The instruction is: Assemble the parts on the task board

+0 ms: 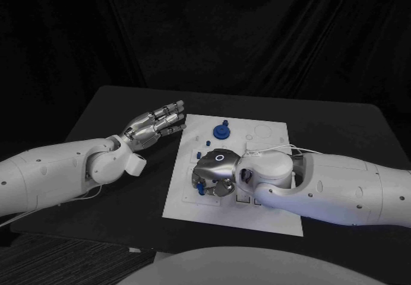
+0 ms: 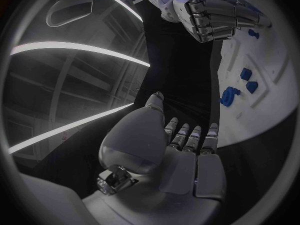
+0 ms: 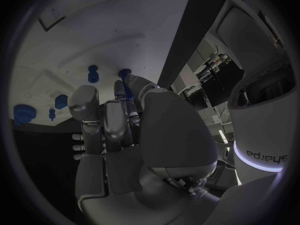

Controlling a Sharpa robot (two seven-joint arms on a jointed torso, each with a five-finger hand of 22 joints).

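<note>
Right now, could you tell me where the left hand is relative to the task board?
In the head view the left hand sits over the black table just off the task board at its far left corner, fingers apart and holding nothing.

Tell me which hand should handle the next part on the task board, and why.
Probably the right hand: it is over the task board, fingers at a small blue part near the board's near edge. The left hand hovers open beside the board, off its left edge.
</note>
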